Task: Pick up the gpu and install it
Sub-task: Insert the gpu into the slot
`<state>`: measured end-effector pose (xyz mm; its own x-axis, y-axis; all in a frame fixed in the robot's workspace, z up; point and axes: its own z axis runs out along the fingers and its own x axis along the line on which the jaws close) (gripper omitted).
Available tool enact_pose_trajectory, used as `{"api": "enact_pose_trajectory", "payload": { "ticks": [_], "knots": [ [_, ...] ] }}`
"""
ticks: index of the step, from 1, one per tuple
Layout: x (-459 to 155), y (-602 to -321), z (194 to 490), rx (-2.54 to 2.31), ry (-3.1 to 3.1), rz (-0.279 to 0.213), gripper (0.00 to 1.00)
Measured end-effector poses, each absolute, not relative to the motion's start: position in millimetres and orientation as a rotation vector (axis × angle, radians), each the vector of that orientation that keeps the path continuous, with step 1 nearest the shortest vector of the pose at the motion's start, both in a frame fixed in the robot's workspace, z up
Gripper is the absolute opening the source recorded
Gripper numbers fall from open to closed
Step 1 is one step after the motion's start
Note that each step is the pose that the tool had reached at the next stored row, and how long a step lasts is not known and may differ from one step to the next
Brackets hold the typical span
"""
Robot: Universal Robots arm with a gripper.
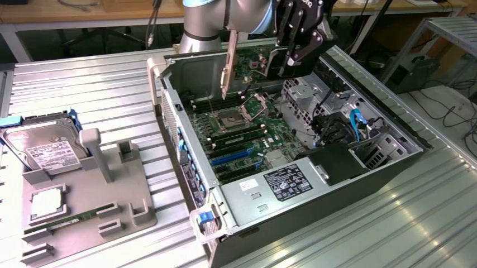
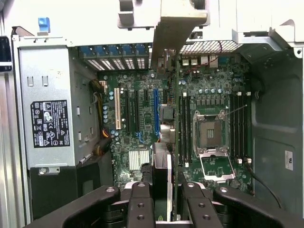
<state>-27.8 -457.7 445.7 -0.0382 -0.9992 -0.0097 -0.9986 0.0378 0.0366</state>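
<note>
1. The end effector (image 1: pixel 298 53) hangs over the far end of the open computer case (image 1: pixel 387 162), above the motherboard (image 1: pixel 246 131). Its fingers stand partly closed, clamped on the gpu (image 2: pixel 172 142), which the wrist view shows edge-on between the two finger pads.

2. The gpu is therefore off the tabletop (image 1: pixel 89 84) and in the air inside the mouth of the case. In the exterior view its long pale bracket (image 1: pixel 230 61) hangs down towards the board on the exterior view's left of the end effector, near the case's rear wall.

3. The card's long axis runs straight out from the end effector. In the wrist view it lies parallel to the expansion slots, and its bracket end points at the row of rear slot openings (image 2: pixel 118 59).

4. The relation that matters: the card's edge appears to sit between the blue slot (image 2: pixel 156 111) and the empty CPU socket (image 2: pixel 211 135), so it seems offset sideways from the blue slot rather than directly over it. How high it stands above the board I cannot tell exactly; it looks clear of contact.

5. Elsewhere, a grey parts holder (image 1: pixel 82 206) on the tabletop carries a hard drive (image 1: pixel 44 146) and a RAM stick (image 1: pixel 71 219), both well away from the end effector.

6. As a judgement, the pick-up is done and seating in a slot is not yet done.
</note>
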Motion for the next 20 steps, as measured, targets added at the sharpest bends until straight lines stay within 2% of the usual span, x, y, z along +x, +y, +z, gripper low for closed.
{"api": "enact_pose_trajectory", "payload": {
  "ticks": [20],
  "knots": [
    [-27.7,-457.5,426.3,2.242,-2.177,-0.042,0.28]
  ]
}}
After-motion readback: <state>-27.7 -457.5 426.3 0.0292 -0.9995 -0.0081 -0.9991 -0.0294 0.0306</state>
